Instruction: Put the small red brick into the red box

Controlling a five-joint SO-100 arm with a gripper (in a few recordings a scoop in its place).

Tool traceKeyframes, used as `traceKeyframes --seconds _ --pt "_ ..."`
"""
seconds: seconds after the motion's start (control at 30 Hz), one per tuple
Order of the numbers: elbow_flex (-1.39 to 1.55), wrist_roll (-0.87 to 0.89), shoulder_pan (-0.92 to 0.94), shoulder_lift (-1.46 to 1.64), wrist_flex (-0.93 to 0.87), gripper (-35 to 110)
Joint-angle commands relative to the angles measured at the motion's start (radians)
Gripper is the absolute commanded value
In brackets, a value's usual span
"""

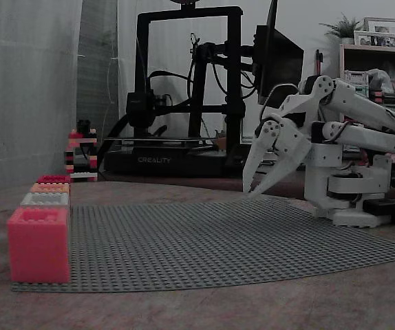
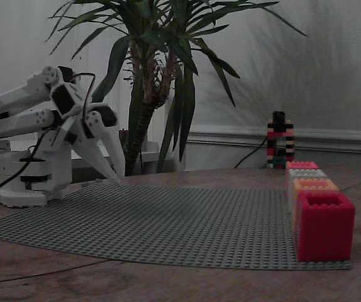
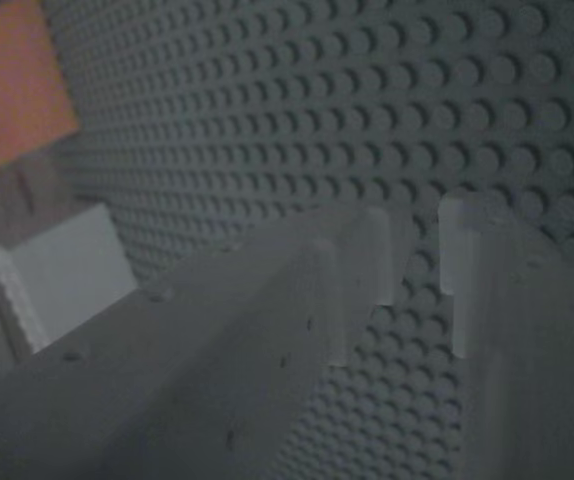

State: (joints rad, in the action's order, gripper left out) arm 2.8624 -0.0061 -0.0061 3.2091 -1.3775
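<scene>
Single white arm with its gripper (image 1: 252, 191) angled down, fingertips low over the grey studded baseplate (image 1: 218, 240) near the edge closest to the arm's base; whether the tips touch the studs cannot be told. In the wrist view the two fingers (image 3: 267, 330) stand slightly apart, a narrow gap between their tips through which bare studs show, and nothing is pinched between them. Four hollow brick boxes stand in one row along the opposite edge of the baseplate, well apart from the gripper. In a fixed view the red box (image 1: 53, 179) is the far end of that row, behind the orange box (image 1: 49, 188), the pale grey box (image 1: 45, 199) and the pinkish-red box (image 1: 39, 244) at the near corner. In the other fixed view the order runs the other way: the red box (image 2: 325, 226) sits at the near right corner of the baseplate (image 2: 168, 220), and the gripper (image 2: 116, 180) hangs over the far left part. The wrist view catches the orange box (image 3: 12, 80) at the upper left and the pale grey box (image 3: 62, 270) below it, both beyond the fingertips. A small tower of mixed bricks (image 1: 82, 155) stands on the wooden table (image 1: 218, 309) beyond the row of boxes. A black 3D printer (image 1: 184, 89) stands behind the baseplate in one fixed view, a potted plant (image 2: 161, 63) in the other.
</scene>
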Motion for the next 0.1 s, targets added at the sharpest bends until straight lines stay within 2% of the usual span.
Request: traceKeyframes --seconds 0.0,0.07 --pt "-0.002 0.008 -0.025 0.011 -0.026 0" --pt "-0.002 0.008 -0.025 0.011 -0.026 0"
